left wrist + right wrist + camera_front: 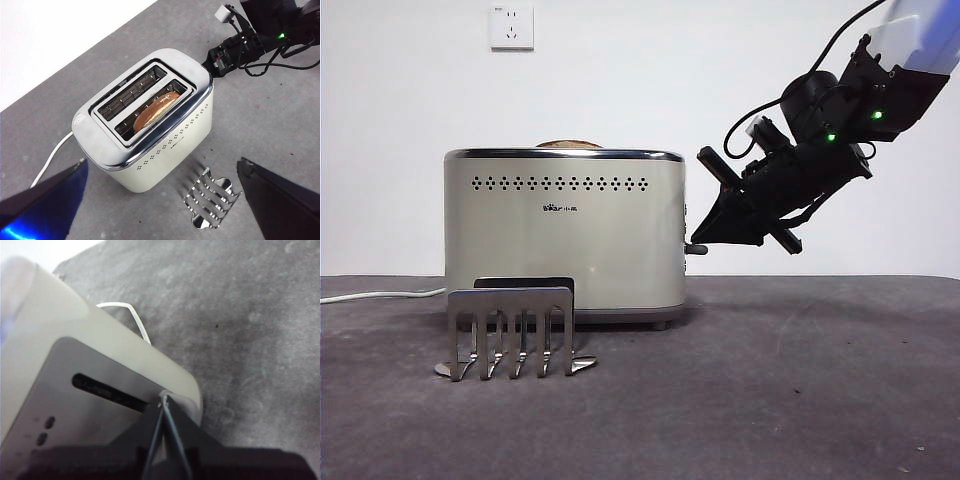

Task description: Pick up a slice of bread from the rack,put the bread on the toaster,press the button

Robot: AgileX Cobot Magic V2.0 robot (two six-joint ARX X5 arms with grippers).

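The cream toaster (565,230) stands on the dark table. The slice of bread (156,107) sits low in one slot; only its domed top (568,144) shows in the front view. The steel rack (510,330) stands in front of the toaster with nothing in it. My right gripper (705,238) is shut, its tips at the toaster's narrow end, on or just above the dark button (696,249). In the right wrist view the shut tips (162,400) meet the end panel (75,390) and hide the button. My left gripper (162,165) is open and empty, high above the toaster.
The white cord (370,295) runs off from the toaster's far end along the table. A wall socket (511,27) sits on the white wall behind. The right arm (260,35) reaches in from the side of the toaster's button end.
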